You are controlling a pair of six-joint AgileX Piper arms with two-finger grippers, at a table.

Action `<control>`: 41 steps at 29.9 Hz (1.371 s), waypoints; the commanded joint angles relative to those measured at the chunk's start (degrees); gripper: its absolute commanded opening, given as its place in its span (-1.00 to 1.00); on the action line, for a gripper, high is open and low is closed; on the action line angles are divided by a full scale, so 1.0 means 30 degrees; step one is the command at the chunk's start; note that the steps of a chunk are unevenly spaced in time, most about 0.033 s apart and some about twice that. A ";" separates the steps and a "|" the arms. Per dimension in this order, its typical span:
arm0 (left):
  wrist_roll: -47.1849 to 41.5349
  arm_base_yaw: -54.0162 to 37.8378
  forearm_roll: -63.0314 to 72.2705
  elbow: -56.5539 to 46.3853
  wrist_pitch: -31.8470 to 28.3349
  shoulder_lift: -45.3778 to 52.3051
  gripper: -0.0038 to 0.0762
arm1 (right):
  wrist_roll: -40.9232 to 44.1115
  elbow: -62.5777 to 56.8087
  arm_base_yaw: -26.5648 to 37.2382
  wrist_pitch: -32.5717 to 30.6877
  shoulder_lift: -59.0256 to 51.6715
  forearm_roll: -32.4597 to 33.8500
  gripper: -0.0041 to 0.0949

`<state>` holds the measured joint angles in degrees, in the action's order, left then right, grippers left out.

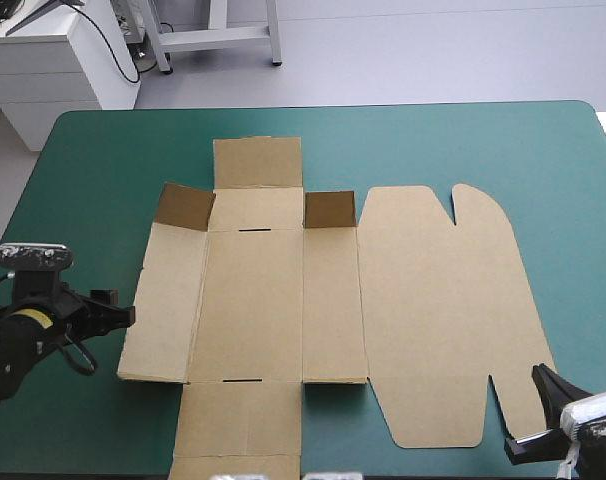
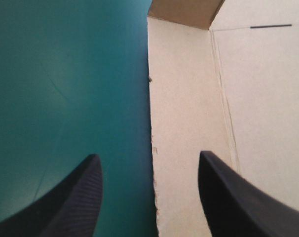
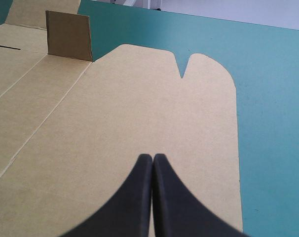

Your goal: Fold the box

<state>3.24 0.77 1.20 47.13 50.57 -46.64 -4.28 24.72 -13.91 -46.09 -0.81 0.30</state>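
The brown box (image 1: 283,300) lies flat and unfolded in the middle of the table. Only two small flaps (image 1: 185,207) (image 1: 330,208) stand up at its far side. At the box's left edge my left gripper (image 1: 113,308) is well above the cover. Its fingers are open (image 2: 148,157), and the edge of the box's left panel (image 2: 189,123) runs between them. My right gripper (image 1: 543,385) is at the near right corner of the rounded lid panel (image 1: 443,310). It is shut (image 3: 153,157) and points across the lid (image 3: 139,113), with nothing between its fingers.
The teal-green cover (image 1: 563,180) shows all around the box, widest at the left and the right. The box's near flap (image 1: 238,430) reaches the table's near edge. The left gripper's outer finger (image 2: 75,197) is over bare cover.
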 commanded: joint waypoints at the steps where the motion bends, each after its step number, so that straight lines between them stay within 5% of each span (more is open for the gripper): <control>1: -0.0123 0.0027 -0.0105 0.1411 -0.0220 -0.1789 0.11 | -0.0097 0.0433 0.0121 0.1528 -0.0549 0.0182 -0.95; 13: -0.0250 -0.1181 -0.0400 0.2271 0.1168 -0.6027 0.23 | -0.0097 0.0433 0.0121 0.1528 -0.0549 0.0182 -0.95; 23: 0.3596 -0.3935 0.5776 0.2271 0.1815 -0.8968 0.23 | -0.0097 0.0433 0.0121 0.1528 -0.0549 0.0182 -0.95; 33: 0.4322 -0.4142 0.6865 0.2271 0.2689 -1.1550 0.23 | -0.0097 0.0433 0.0121 0.1528 -0.0549 0.0182 -0.95; 41: 0.7371 -0.4142 1.1790 0.2271 0.5318 -1.2086 0.23 | -0.0097 0.0433 0.0121 0.1528 -0.0549 0.0182 -0.95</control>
<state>22.89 -11.41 29.64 52.34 63.13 -84.17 -4.28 24.72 -13.91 -46.09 -0.81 0.00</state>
